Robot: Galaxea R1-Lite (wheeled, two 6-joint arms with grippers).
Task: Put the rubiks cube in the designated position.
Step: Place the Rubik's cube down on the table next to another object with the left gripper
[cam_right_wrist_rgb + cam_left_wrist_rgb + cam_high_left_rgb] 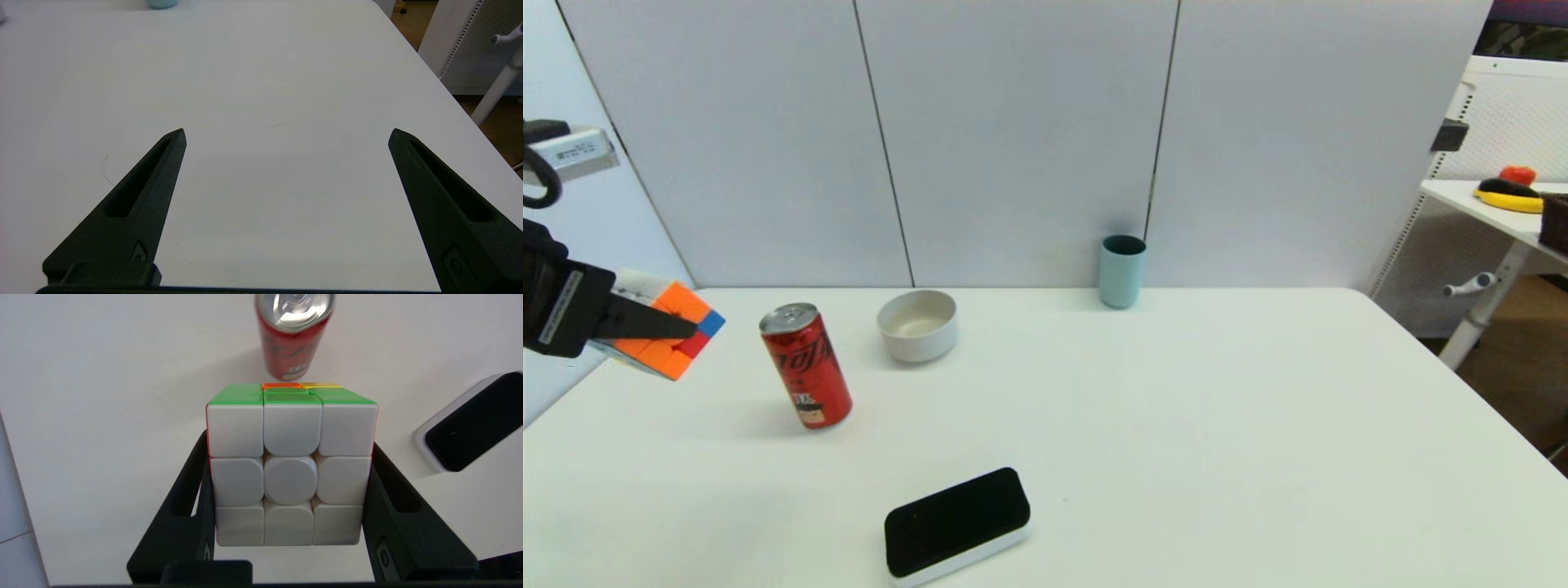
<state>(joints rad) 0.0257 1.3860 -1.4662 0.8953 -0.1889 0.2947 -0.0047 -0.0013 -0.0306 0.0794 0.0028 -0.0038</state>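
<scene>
You have a worktop [1176, 425] carrying a black-topped eraser [956, 523] at its near edge, a red can [806, 366] toward its left edge, then a white bowl [917, 324] and teal cup [1122, 270] along its far edge. Your left gripper [289, 465] reaches in level above the left edge, jaws clamped on the rubiks cube [666, 329]. Its wrist view alone shows the white face. Your right gripper [286, 139] hovers with jaws spread wide, holding nothing.

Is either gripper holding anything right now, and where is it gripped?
The left gripper holds the rubiks cube clamped by two opposite side faces, lifted above the table. The right gripper is open and empty.
</scene>
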